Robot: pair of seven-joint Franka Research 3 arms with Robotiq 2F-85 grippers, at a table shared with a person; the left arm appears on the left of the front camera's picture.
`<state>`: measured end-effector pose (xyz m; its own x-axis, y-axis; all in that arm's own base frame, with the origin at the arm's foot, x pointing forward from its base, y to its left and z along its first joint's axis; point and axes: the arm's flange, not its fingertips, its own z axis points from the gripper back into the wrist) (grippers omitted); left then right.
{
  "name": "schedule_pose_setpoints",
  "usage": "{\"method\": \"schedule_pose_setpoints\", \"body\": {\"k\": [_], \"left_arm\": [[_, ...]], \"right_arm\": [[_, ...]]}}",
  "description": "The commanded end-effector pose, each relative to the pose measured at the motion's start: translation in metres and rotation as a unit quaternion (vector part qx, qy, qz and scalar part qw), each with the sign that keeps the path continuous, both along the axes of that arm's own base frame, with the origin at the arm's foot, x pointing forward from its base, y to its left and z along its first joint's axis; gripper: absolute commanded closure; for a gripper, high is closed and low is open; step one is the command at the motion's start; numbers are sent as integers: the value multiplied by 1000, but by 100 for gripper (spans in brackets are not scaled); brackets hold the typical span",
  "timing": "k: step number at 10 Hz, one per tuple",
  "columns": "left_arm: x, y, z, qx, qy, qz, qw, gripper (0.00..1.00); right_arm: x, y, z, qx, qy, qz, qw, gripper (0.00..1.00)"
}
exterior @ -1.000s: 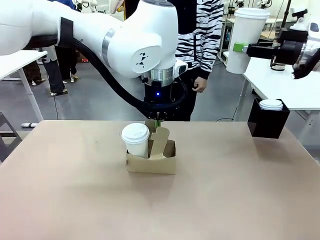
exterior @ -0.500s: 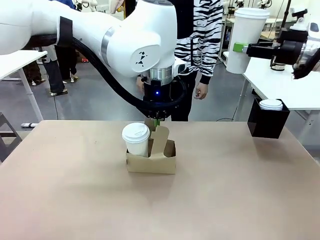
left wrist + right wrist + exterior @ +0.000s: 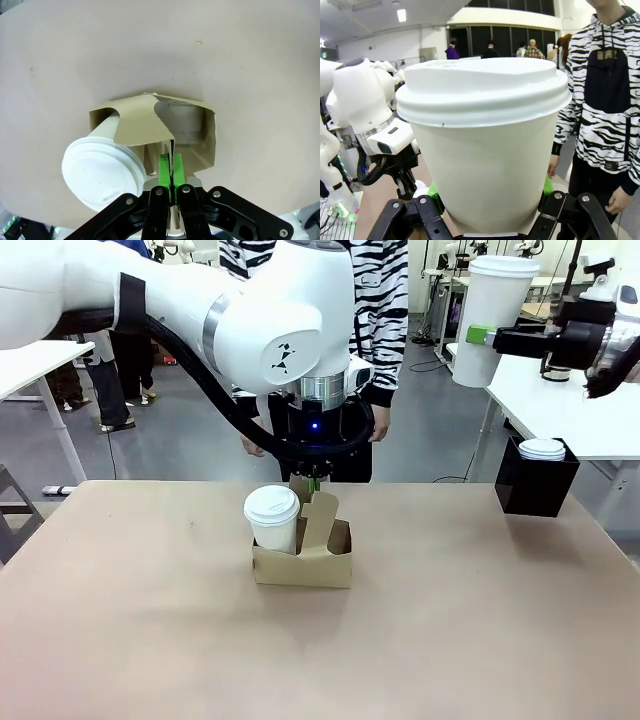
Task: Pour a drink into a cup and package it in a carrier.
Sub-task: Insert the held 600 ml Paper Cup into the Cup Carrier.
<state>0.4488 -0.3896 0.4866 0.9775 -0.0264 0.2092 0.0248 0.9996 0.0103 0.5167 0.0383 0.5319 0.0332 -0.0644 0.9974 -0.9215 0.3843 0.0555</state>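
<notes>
Left gripper (image 3: 171,173) pinched narrow on the upright handle of the carrier (image 3: 303,565), carrier resting mid-table (image 3: 150,640), a lidded white cup (image 3: 272,520) in its left pocket, right gripper (image 3: 489,195) clasping a second cup (image 3: 485,150) high at right, black box (image 3: 535,490) of lids beneath, person (image 3: 385,300) behind the table.

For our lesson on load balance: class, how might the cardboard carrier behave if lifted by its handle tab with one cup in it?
Probably tilts toward the lidded cup, since the other hole is empty. The carrier looks like thin cardboard, so the handle tab between the left gripper's fingers may flex.
</notes>
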Motion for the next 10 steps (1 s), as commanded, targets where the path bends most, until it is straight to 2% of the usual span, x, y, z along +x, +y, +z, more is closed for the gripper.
{"method": "schedule_pose_setpoints", "body": {"k": [1,5,6,7,8,9,10], "left_arm": [[-3,2,-2,-3,-3,-1,1000,98],[0,0,0,0,0,0,1000,98],[2,3,1,-3,6,-31,999,41],[-1,5,4,-5,4,-31,999,40],[-4,7,7,-10,4,-30,1000,0],[-9,10,15,-18,5,-31,999,36],[-17,15,26,-23,3,-38,999,0]], "right_arm": [[2,2,5,-2,-5,-5,1000,20],[2,2,5,-2,-5,-5,1000,20],[2,2,5,-2,-5,-5,1000,20],[2,2,5,-2,-5,-5,1000,20],[2,2,5,-2,-5,-5,1000,20],[2,2,5,-2,-5,-5,1000,20],[2,2,5,-2,-5,-5,1000,20]]}}
